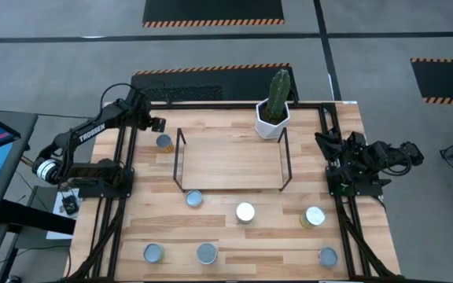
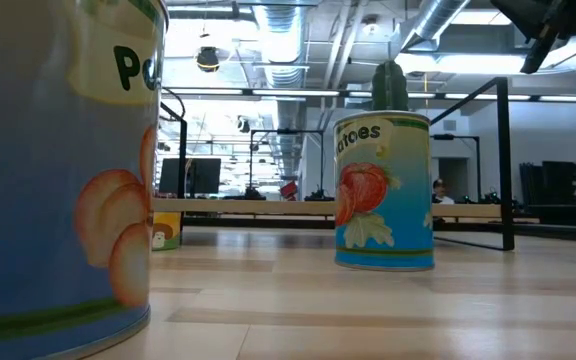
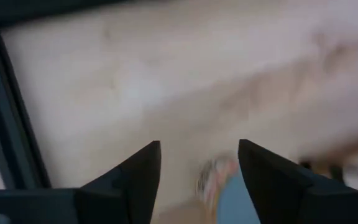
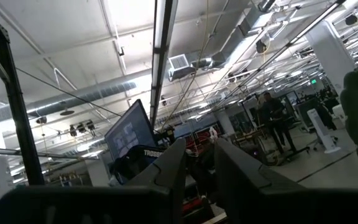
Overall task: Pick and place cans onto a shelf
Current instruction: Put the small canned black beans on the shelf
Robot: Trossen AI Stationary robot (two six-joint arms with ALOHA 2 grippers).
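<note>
Left pincer is about half open and holding nothing, with a can just below it beside the shelf (looks freshly set down), probably so it can pull clear.

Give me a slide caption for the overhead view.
Left hand open above a can beside the shelf; six cans wait.
</note>
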